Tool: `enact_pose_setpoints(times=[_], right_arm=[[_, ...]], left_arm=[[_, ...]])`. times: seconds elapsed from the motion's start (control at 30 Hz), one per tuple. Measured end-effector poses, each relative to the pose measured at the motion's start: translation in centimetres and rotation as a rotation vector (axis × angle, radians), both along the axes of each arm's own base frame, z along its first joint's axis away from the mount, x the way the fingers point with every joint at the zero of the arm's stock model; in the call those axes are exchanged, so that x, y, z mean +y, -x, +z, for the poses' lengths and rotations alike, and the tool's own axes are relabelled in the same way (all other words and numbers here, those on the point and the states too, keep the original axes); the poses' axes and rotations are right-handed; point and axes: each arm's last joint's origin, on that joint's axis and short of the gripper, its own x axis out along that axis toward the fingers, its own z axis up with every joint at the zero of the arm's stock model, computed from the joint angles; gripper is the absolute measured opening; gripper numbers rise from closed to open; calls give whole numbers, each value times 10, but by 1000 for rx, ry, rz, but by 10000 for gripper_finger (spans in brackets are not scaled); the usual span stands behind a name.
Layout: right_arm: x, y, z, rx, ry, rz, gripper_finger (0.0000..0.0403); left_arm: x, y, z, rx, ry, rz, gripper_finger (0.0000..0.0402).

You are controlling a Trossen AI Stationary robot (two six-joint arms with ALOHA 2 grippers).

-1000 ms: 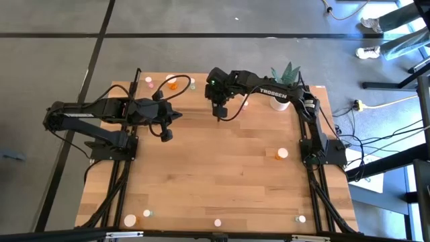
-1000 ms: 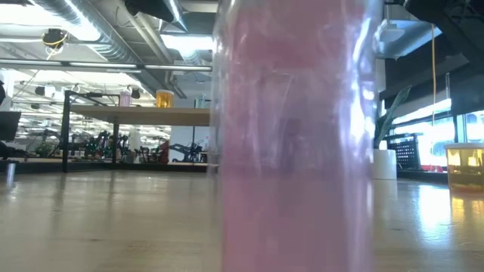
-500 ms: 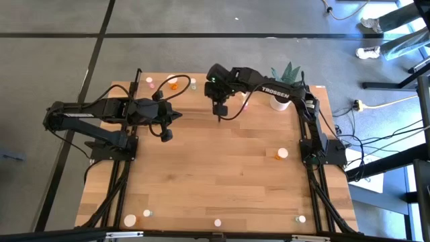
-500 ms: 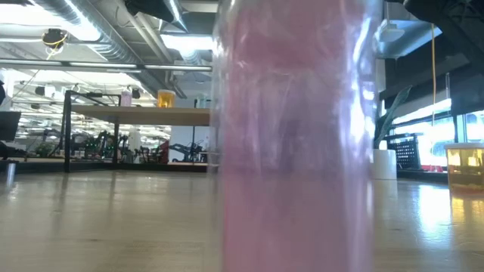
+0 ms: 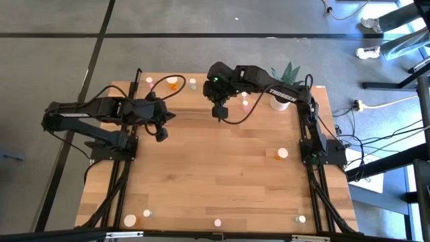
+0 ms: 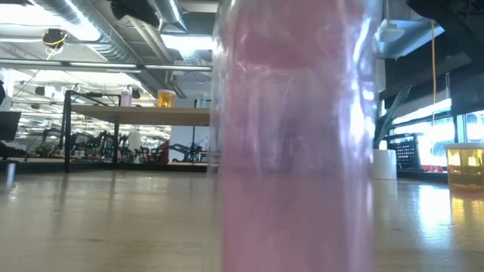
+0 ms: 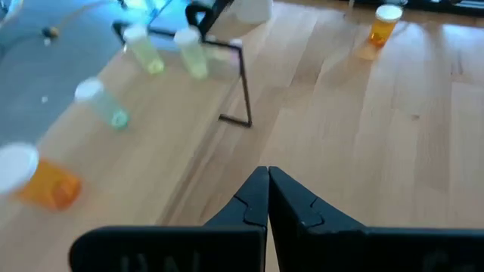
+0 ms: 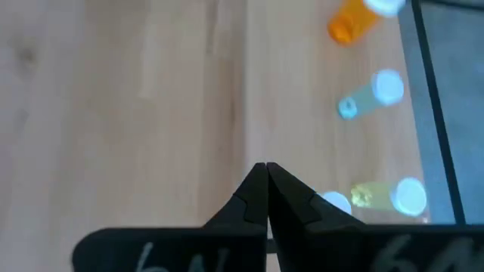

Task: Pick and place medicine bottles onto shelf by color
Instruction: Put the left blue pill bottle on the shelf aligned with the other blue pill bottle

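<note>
Right wrist view: medicine bottles point(image 8: 372, 97) beyond gripper point(image 8: 266, 172)

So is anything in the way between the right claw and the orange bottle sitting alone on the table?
Nothing visible is. The right gripper hangs shut near the far edge of the table, and the orange bottle stands alone by the right arm's base. Only bare wood lies between them in the high view.

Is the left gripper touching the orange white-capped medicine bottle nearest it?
Apart. The left wrist view shows bare wood between the shut left gripper and the orange white-capped medicine bottle.
</note>
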Motion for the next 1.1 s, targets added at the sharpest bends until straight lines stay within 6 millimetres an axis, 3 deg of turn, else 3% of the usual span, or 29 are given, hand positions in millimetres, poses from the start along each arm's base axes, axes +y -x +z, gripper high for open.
enact_pose_setpoints(times=[0.3,0.7,1.1], right_arm=[[48,10,24,-67,-109,100,5],[106,17,34,-76,-329,162,5],[149,20,34,-37,-432,154,5]], left_arm=[[-4,31,-9,131,188,19,0],[-31,48,-19,348,410,-201,0],[-66,61,-19,421,459,-438,0]])
